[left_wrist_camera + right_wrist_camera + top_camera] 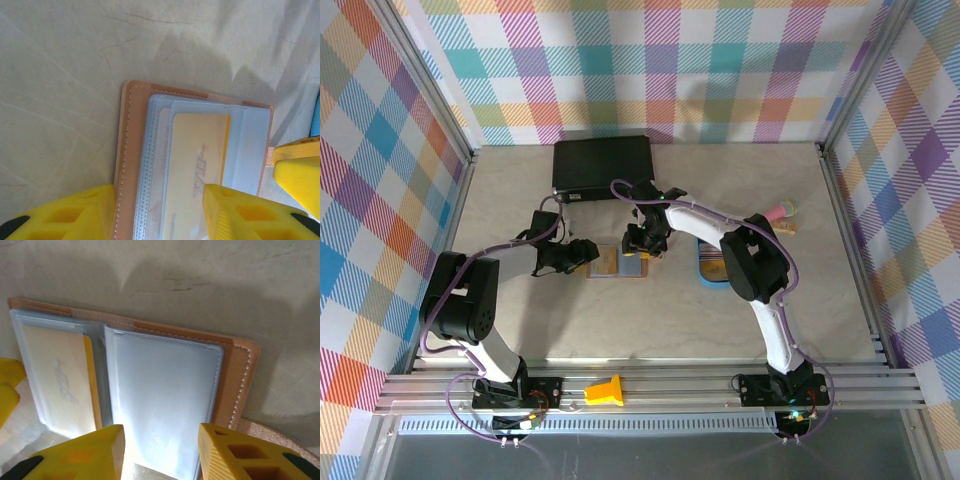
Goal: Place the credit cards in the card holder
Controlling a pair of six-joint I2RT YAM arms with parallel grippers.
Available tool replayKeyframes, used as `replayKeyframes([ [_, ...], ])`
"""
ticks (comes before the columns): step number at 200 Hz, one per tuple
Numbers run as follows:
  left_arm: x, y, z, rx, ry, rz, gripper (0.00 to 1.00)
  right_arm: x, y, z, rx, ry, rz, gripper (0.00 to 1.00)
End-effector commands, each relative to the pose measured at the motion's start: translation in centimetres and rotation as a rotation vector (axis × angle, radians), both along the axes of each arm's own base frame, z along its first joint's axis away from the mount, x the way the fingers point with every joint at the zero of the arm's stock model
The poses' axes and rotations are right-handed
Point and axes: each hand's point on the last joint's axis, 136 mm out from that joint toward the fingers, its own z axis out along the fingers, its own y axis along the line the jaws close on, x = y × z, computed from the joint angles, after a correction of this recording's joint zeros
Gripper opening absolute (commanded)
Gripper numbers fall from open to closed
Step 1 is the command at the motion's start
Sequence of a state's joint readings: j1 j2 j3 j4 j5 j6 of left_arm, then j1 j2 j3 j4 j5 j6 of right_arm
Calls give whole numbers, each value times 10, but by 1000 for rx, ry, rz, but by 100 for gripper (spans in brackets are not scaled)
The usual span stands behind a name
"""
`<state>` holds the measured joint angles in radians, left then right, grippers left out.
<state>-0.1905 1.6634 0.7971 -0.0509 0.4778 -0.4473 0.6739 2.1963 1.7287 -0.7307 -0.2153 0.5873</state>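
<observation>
Hold wallet (pixel 127 150) flat (left claw (pixel 157 200), right claw (pixel 161 435) half-spread, grip unclear); slide yellow card (pixel 200 160) squarely home.

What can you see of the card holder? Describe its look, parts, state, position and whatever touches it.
The card holder is a flat tan wallet, leather-like with pale stitching, lying open on the beige table between the two arms. Inside are clear, bluish plastic sleeves; one holds a yellow card, and the next looks empty. The left gripper and the right gripper each straddle one side from above with jaws apart. Whether the fingers press on it cannot be told.
</observation>
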Motion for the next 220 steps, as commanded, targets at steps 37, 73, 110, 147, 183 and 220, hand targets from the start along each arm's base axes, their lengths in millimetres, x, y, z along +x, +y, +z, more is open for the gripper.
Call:
replayKeyframes([
  [37, 3, -4, -6, 11, 13, -17, 50, 3, -15, 0, -56, -20, -19, 44],
  [73, 3, -4, -6, 12, 14, -16, 50, 3, -14, -10, -62, -2, -9, 44],
  [110, 3, -7, -4, -5, 12, -27, 50, -3, -11, -22, -53, 38, 5, 44],
  [147, 3, -21, 15, -73, -37, -65, 50, -6, -9, -27, -37, 58, 9, 44],
  [183, 1, -35, 45, -156, -103, -95, 50, -6, -8, -31, -19, 77, -7, 44],
  [220, -3, -36, 65, -179, -138, -85, 50, -5, -10, -33, 9, 98, -33, 44],
])
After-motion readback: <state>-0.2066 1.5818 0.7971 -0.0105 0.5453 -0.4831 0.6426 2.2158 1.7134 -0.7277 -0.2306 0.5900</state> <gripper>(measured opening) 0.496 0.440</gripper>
